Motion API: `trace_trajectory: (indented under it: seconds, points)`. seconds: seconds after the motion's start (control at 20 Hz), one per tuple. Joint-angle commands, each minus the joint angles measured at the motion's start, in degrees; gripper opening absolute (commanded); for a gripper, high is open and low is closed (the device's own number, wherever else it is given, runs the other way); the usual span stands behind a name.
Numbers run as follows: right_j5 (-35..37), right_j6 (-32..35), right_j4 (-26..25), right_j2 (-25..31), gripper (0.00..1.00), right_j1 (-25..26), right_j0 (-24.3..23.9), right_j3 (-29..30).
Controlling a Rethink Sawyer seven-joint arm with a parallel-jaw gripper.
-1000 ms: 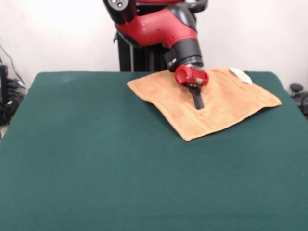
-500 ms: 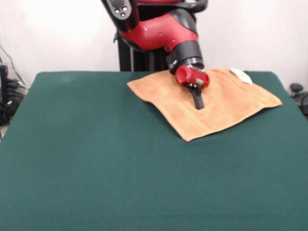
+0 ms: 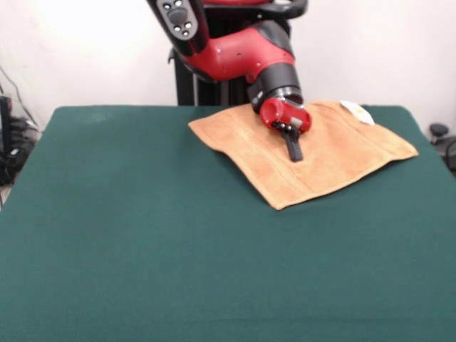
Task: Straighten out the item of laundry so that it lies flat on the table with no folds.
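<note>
Towel (image 3: 313,153): you see it spread open on the counter (image 3: 178,249), out toward 1 o'clock from the counter's middle, turned so its corners point like a diamond.
Towel surface: it looks flat, with only faint shallow ripples and no fold-over that you can make out.
Towel edges: one corner points toward 6 o'clock, one toward 9 o'clock, one toward 3 o'clock; the 12 o'clock side is partly hidden behind the arm (image 3: 235,50).
Border bands: you can trace woven bands inside two opposite edges, the one between the 6 and 9 o'clock corners and the one by the tag.
Tag (image 3: 356,112): a small white tag sits at the towel's edge toward 1 o'clock, near the counter's back edge.
Tool (image 3: 293,152): its dark fingers point down onto the middle of the towel, below the red wrist; they read as one narrow black shape, so you cannot tell how far apart they are or whether they grip any cloth.
Open room: you have wide bare green counter from 5 o'clock round to 10 o'clock of the towel.
Tight room: the towel's 3 o'clock corner lies near the counter's side edge, and the 12 o'clock side lies near the back edge.
</note>
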Motion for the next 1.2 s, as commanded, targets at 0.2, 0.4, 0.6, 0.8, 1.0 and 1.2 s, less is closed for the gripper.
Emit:
trace_trajectory:
  seconds: [0.2, 0.4, 0.6, 0.8, 1.0, 1.2]
  points:
    - [34.5, 13.3, 27.5, 13.9, 0.00, 8.2, 2.7, -37.6]
    - [33.7, 13.0, 27.8, 13.9, 0.00, 8.1, 2.7, -37.5]
    - [33.2, 13.2, 27.5, 13.9, 0.00, 8.2, 2.7, -37.4]
    - [34.1, 12.8, 27.7, 13.8, 0.00, 8.0, 2.7, -37.1]
    - [36.7, 14.1, 25.1, 13.7, 0.00, 7.2, 2.1, -36.6]
    - [34.6, 14.2, 25.8, 14.1, 0.00, 7.7, 2.2, -36.9]
